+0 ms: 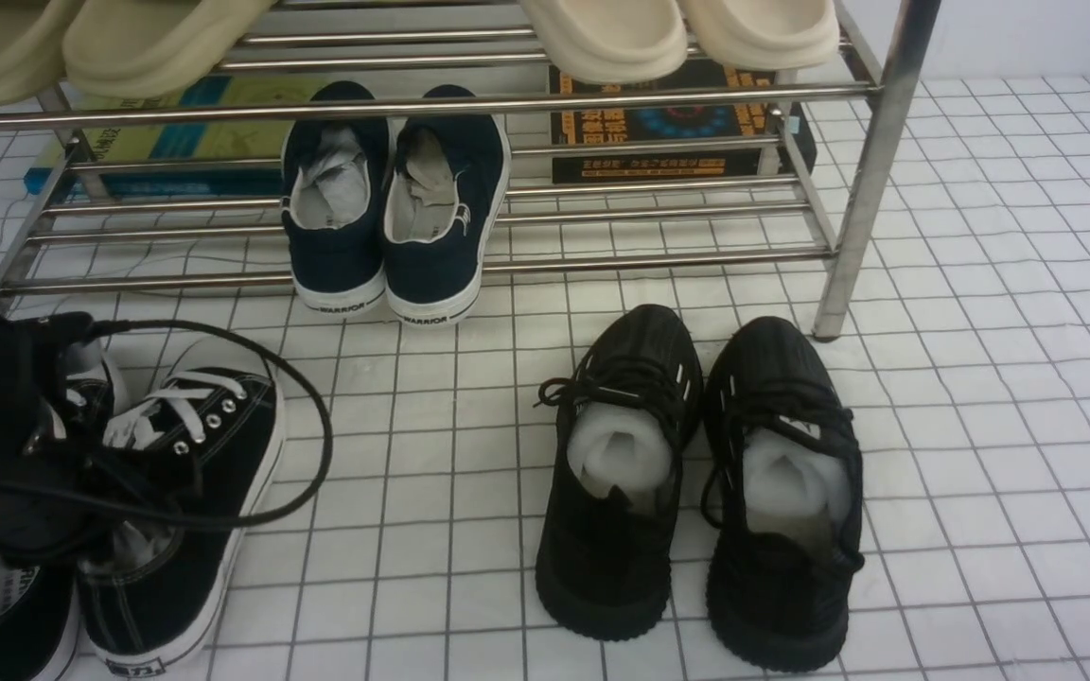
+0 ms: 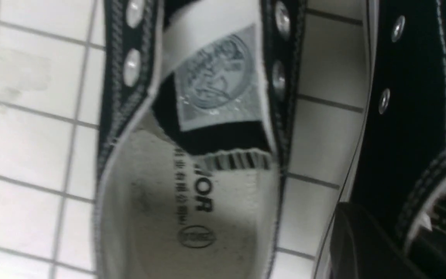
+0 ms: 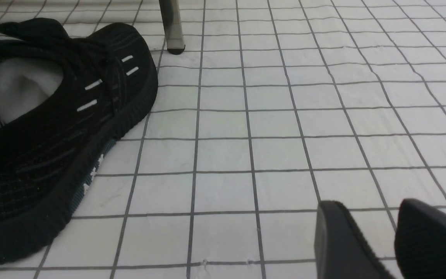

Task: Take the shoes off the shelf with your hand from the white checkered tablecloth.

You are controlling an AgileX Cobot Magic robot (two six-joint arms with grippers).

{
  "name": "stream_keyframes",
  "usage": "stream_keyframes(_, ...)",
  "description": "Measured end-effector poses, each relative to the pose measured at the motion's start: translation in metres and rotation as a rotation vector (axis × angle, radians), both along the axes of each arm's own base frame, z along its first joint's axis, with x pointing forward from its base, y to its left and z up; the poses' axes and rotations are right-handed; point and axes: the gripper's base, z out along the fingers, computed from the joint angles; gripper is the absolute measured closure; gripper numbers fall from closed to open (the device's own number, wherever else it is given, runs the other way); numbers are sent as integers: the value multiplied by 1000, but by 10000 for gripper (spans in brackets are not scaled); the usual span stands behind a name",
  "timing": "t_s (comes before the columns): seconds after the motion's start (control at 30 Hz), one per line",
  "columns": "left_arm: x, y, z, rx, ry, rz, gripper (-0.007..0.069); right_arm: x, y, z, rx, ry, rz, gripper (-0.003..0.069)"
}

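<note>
Down at the near left corner of the white checkered tablecloth (image 1: 980,426), the black canvas sneakers (image 1: 195,530) sit side by side. Their toes point toward the steel shoe rack (image 1: 876,189), but they lie clear of its bars. The left gripper (image 2: 405,232) hangs low over them with its jaws nearly together. From its wrist view they seem to pinch the stitched collar of one sneaker, though I wouldn't swear to how firm that hold is. The right gripper (image 3: 366,203) sits low over bare cloth near the all-black knit sneakers (image 1: 696,473), fingers partly open with nothing between them.

To my eye these sneakers are light. The canvas uppers look soft enough to fold under a pinch, while the rubber sole and toe cap look stiff. The collar beside the top eyelets, or the heel rim, seems the best hold, being thin enough for narrow jaws. Held by one wall, a shoe will likely tilt and swing. The loose white laces (image 1: 176,397) and the black cable (image 1: 318,416) looped across the sneaker could snag.
</note>
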Motion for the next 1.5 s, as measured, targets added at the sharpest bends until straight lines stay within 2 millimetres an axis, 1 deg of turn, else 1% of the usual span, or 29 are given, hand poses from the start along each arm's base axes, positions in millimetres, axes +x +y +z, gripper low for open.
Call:
stream_keyframes(0.2,2,2,9,26,23,9,521,0,0,0,1,0,0,420)
stream_keyframes(0.23,5,2,16,30,19,16,470,0,0,0,1,0,0,420)
stream_keyframes(0.3,8,3,23,35,19,24,433,0,0,0,1,0,0,420)
stream_keyframes(0.37,12,3,38,46,27,41,383,0,0,0,1,0,0,420)
stream_keyframes(0.47,16,4,59,68,41,32,359,0,0,0,1,0,0,420)
stream_keyframes(0.53,14,5,77,83,44,22,372,0,0,0,1,0,0,420)
stream_keyframes(0.57,14,5,78,85,44,20,372,0,0,0,1,0,0,420)
stream_keyframes(0.6,11,5,84,89,43,12,388,0,0,0,1,0,0,420)
stream_keyframes(0.63,3,4,95,98,41,-8,423,0,0,0,0,0,0,420)
stream_keyframes(0.7,-6,2,104,94,39,-23,471,0,0,0,-1,0,0,420)
stream_keyframes(0.77,-20,-3,115,78,28,-44,538,0,0,0,-1,0,0,420)
stream_keyframes(0.8,-25,-6,119,72,16,-61,556,0,0,0,-1,0,0,420)
stream_keyframes(0.83,-34,-11,124,52,-7,-90,593,0,0,0,-1,0,0,420)
stream_keyframes(0.87,-35,-12,126,48,-12,-95,593,0,0,0,-1,0,0,420)
stream_keyframes(0.93,-59,-24,133,-14,-56,-169,621,0,0,0,-1,0,0,420)
stream_keyframes(0.97,-61,-25,133,-19,-55,-175,623,0,0,0,-1,0,0,420)
stream_keyframes(1.0,-76,-31,132,-61,-71,-221,623,0,0,0,-1,0,0,420)
stream_keyframes(1.1,-105,-41,126,-158,-154,-317,623,0,0,0,-1,0,0,420)
stream_keyframes(1.17,-117,-47,114,-228,-258,-375,623,0,0,0,-1,0,0,420)
stream_keyframes(1.27,-126,-54,96,-320,-423,-429,623,0,0,0,-1,0,0,420)
stream_keyframes(1.3,-126,-54,96,-333,-449,-433,623,0,0,0,-1,0,0,420)
stream_keyframes(1.33,-127,-56,87,-360,-492,-440,623,0,0,0,-1,0,0,420)
stream_keyframes(1.37,-128,-57,83,-381,-528,-442,623,0,0,0,-1,0,0,420)
stream_keyframes(1.5,-126,-58,76,-407,-601,-441,622,0,0,0,-1,0,0,420)
